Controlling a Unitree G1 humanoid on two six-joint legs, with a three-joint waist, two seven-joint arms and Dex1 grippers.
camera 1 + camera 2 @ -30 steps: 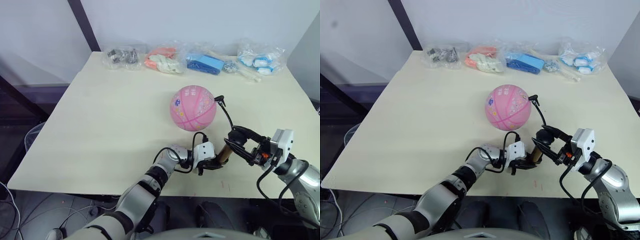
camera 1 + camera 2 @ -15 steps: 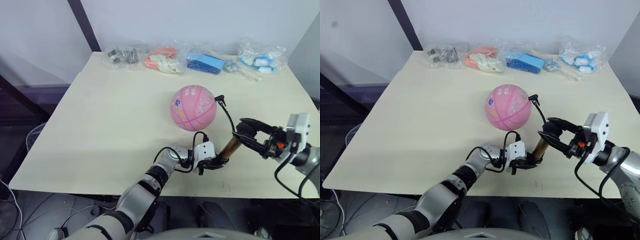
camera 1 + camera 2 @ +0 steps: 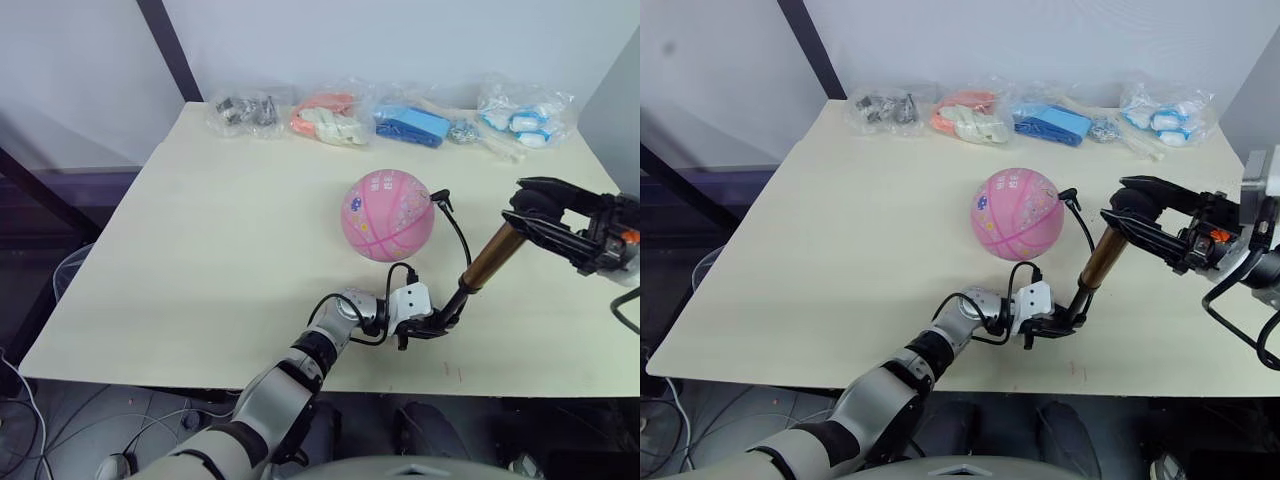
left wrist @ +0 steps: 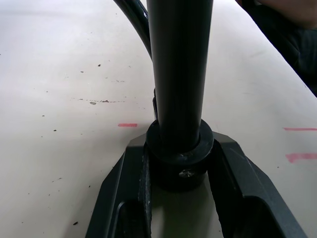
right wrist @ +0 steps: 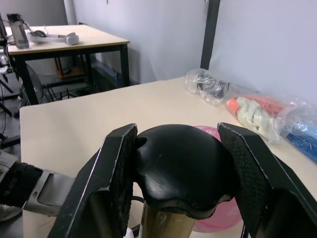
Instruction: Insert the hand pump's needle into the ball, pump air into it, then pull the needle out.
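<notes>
The pink rubber ball sits centre frame, the thin black hose reaching its right side. The left gripper, lower centre, clamps the bronze-gold hand pump's black base cap against the beige table to anchor it. The right gripper, at right, grips the black rounded handle, so the pump stands extended for a stroke.

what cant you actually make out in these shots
- The needle: too small in the eye views; only the hose's black fitting shows at the ball.
- The clear bags: small items inside, too small to identify.
- The hand pump: its base, in the left wrist view, sits partly hidden between the left gripper fingers.
- The right gripper: its fingers hide the handle's sides.
</notes>
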